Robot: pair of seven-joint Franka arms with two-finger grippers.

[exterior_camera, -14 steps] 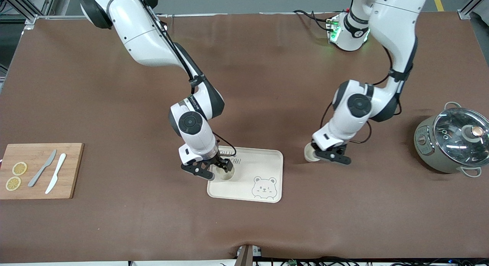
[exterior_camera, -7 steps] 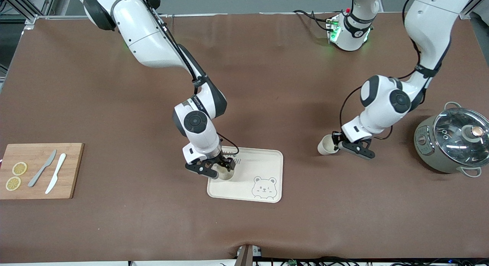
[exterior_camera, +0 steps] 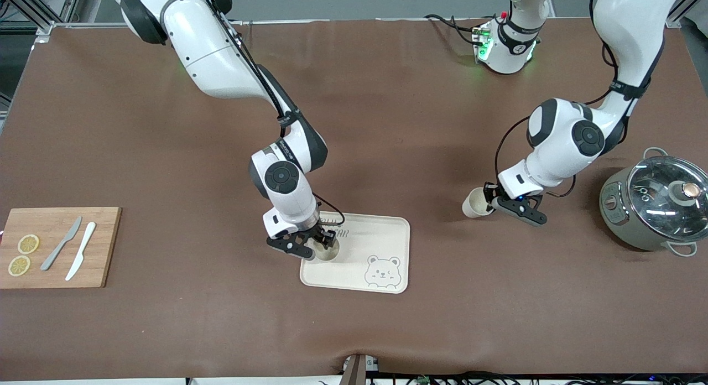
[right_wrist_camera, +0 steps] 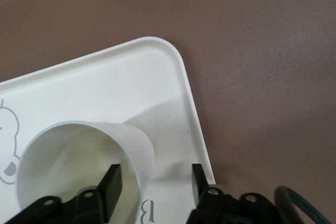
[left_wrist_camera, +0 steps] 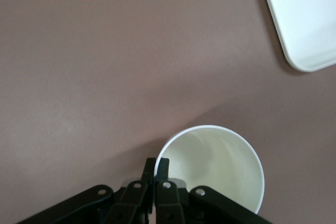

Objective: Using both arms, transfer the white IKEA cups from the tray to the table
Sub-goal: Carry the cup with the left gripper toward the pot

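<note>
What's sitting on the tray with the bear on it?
One white cup stands on the bear tray, at the right arm's end, with the right gripper around its rim. The gripper hides part of the cup. The printed bear shows.

My table (exterior_camera: 166, 329) wears a brown mat. On it lie my bear-printed tray (exterior_camera: 387, 235), a wooden cutting board (exterior_camera: 105, 246) toward my right arm's end, and a lidded pot (exterior_camera: 619, 219) toward my left arm's end.
</note>
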